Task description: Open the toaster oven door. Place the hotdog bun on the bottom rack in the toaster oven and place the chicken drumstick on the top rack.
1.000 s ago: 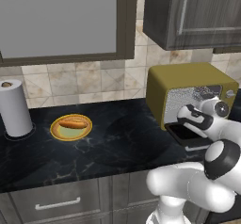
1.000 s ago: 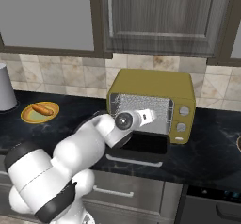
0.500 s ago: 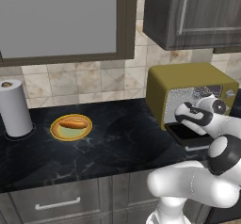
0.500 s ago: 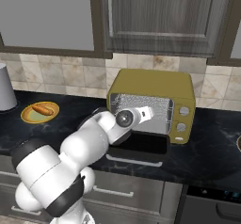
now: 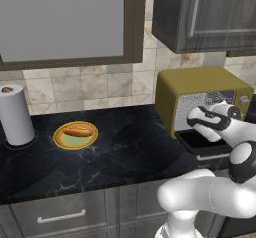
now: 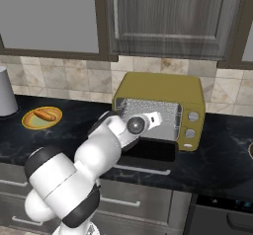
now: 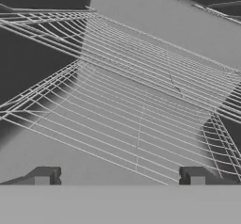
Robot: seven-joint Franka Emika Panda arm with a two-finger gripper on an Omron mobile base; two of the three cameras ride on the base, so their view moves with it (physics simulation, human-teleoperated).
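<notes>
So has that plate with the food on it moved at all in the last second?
No. In the left base view the plate sits at the same spot beside the paper towel roll as before.

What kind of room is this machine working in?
It looks like a home kitchen: a mustard-yellow toaster oven with its door down sits on a black marble counter, with dark wood cabinets above and a white paper towel roll beside a tiled backsplash.

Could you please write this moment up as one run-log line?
door: toaster oven door down, open | pincer: open, empty, at toaster oven mouth, facing wire racks | hotdog bun: on yellow plate | racks: bare
</notes>
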